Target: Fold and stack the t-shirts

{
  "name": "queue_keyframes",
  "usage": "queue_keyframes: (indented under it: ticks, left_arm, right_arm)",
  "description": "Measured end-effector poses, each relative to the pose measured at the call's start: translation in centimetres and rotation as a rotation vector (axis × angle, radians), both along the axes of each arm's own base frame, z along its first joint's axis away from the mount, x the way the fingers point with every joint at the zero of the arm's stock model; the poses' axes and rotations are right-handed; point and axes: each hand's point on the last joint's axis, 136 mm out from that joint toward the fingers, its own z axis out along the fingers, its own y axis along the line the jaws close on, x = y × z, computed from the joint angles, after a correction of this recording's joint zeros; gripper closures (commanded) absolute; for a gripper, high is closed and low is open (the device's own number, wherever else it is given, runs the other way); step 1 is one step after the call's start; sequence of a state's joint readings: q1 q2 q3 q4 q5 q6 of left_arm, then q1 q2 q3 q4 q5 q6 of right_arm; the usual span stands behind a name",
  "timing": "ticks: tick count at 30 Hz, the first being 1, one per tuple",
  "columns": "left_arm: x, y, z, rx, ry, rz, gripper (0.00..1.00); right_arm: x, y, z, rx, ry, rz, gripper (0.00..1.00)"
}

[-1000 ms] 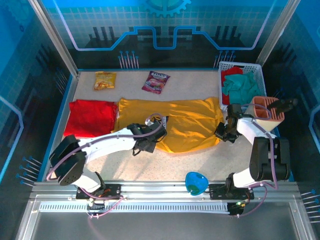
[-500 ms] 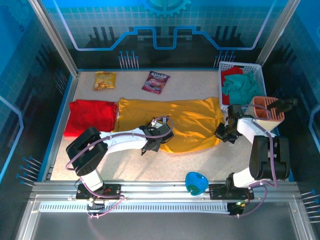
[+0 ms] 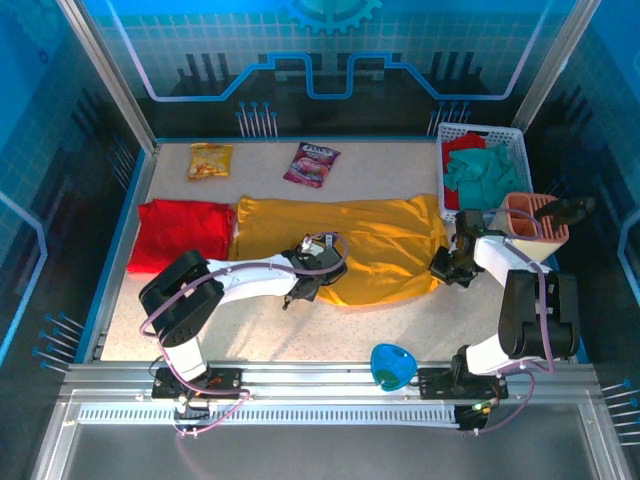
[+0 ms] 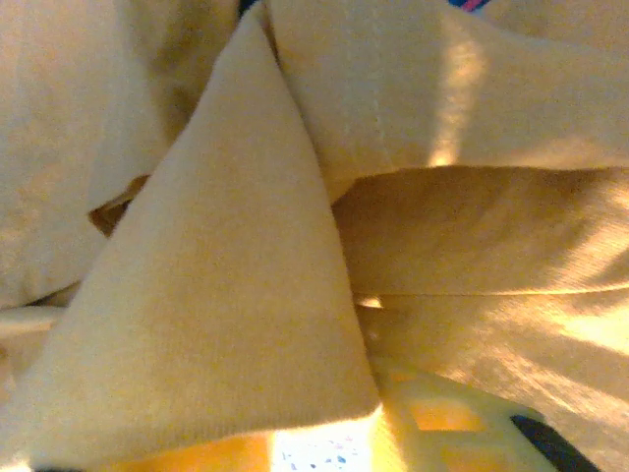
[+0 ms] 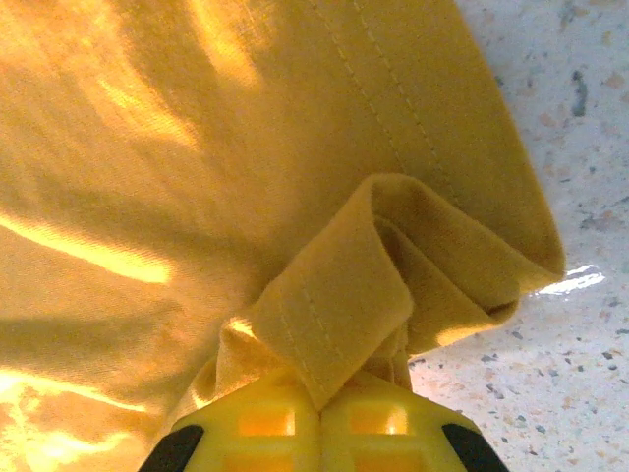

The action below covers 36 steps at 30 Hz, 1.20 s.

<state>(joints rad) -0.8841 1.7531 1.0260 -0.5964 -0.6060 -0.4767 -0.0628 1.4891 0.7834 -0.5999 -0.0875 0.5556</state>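
The mustard-yellow t-shirt lies spread across the middle of the table. A plain red t-shirt lies folded to its left. My left gripper is low at the yellow shirt's near hem. In the left wrist view a raised fold of yellow cloth drapes over my left gripper. Its jaws stand a little apart, with a strip of table showing between them, and both fingers are visible. My right gripper is shut on a bunched hem corner of the yellow shirt at its right end.
Two snack packets lie at the back. A white basket holding red and teal cloth stands back right, with an orange holder in front of it. A blue object sits at the near edge.
My left gripper has moved down at the yellow shirt's near hem and its jaws have narrowed around the fold. The right gripper has held still, gripping the corner.
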Motion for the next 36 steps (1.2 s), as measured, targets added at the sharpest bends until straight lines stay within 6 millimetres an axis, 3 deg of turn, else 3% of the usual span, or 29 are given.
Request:
queue_keyframes:
  ticks: [11,16,18,22,25,27,31,36]
  left_arm:
    - [0.3,0.5,0.0,0.003,-0.003,0.015,0.83]
    - [0.3,1.0,-0.1,0.009,0.002,0.024,1.0]
    - [0.3,1.0,0.4,-0.008,-0.001,0.034,1.0]
    - [-0.3,0.8,2.6,-0.086,-0.006,0.043,1.0]
    - [-0.9,0.7,5.5,-0.194,-0.022,0.06,1.0]
    - [-1.3,0.9,7.3,-0.268,-0.024,0.077,1.0]
    - [-2.2,2.3,9.9,-0.379,-0.019,0.136,1.0]
    - [-2.5,4.1,12.3,-0.483,-0.033,0.203,1.0]
  right_arm:
    - [0.0,-0.1,-0.2,-0.001,0.0,0.001,0.96]
    - [0.0,-0.2,-0.2,0.001,0.0,0.0,0.96]
    - [0.0,-0.2,-0.2,0.001,0.0,0.001,0.94]
    - [-0.5,-0.4,-0.3,0.0,0.001,-0.004,0.72]
    - [-0.7,-0.8,0.2,-0.004,-0.014,-0.019,0.55]
    - [-0.7,-1.0,0.9,-0.007,-0.037,-0.03,0.5]
    - [-0.6,-1.3,2.2,-0.019,-0.081,-0.045,0.48]
    - [-1.8,-1.9,2.4,-0.047,-0.094,-0.071,0.58]
